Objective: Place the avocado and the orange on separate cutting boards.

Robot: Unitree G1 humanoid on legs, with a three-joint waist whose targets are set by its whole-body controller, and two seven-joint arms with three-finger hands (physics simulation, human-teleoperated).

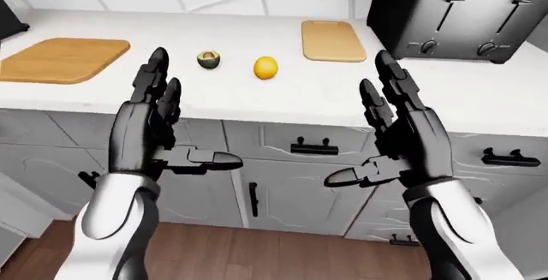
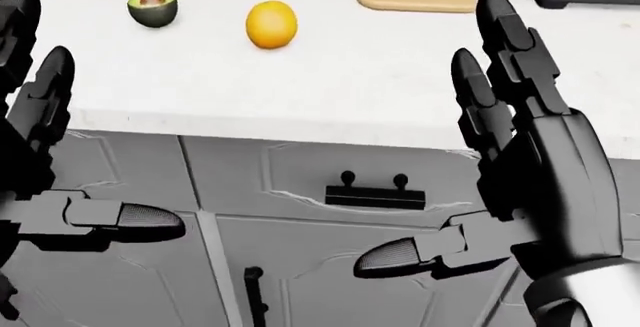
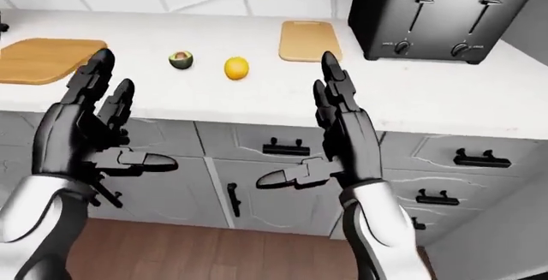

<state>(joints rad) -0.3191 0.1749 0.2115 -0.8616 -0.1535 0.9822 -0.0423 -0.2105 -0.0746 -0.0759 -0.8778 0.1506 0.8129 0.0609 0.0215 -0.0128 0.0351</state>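
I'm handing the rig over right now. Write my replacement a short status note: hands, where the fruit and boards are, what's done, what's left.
Left hand: open, empty, raised in front of the counter.
Right hand: open, empty, same height.
Halved green avocado and round orange sit side by side, apart, on the white countertop, neither on a board.
Large wooden cutting board lies at the left-eye view's left; smaller wooden cutting board lies beside the black toaster.
Done: nothing placed.
Left: one fruit onto each board. Probably the avocado goes left and the orange right.
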